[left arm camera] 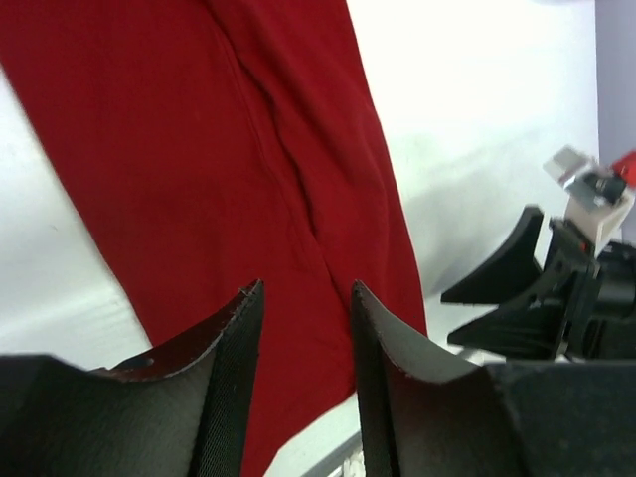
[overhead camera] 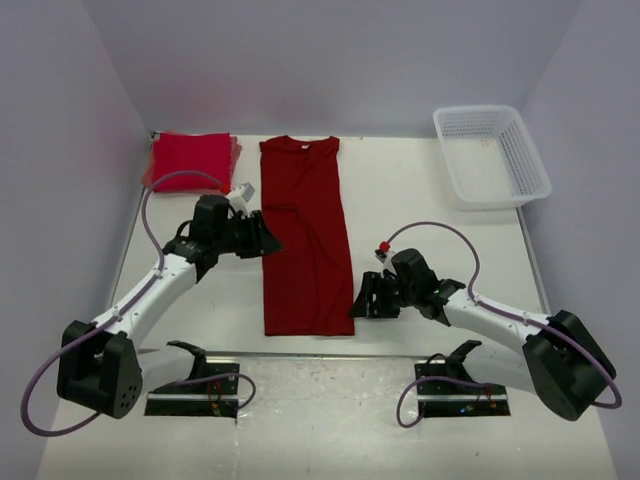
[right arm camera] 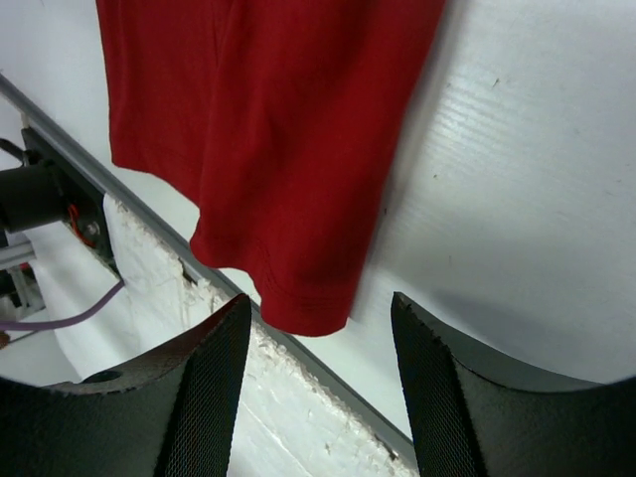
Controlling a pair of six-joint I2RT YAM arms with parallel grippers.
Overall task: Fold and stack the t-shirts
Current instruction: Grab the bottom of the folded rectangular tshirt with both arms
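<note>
Because the table (overhead camera: 420,230) held the crimson t-shirt (overhead camera: 305,240) as a long narrow strip, the next fold looked best made by carrying both near hem corners evenly toward the collar. Room lay right of the strip, out to the white basket (overhead camera: 490,155); the bright red stack (overhead camera: 190,160) sat off its far left corner. The left gripper (overhead camera: 268,240) hovered at its left edge, the right gripper (overhead camera: 360,303) by its near right corner, both parted and empty.

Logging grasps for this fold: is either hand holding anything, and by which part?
Nothing is held. The left hand is open at the dark red t-shirt's left edge, the right hand open by its near right corner, neither pinching cloth.
</note>
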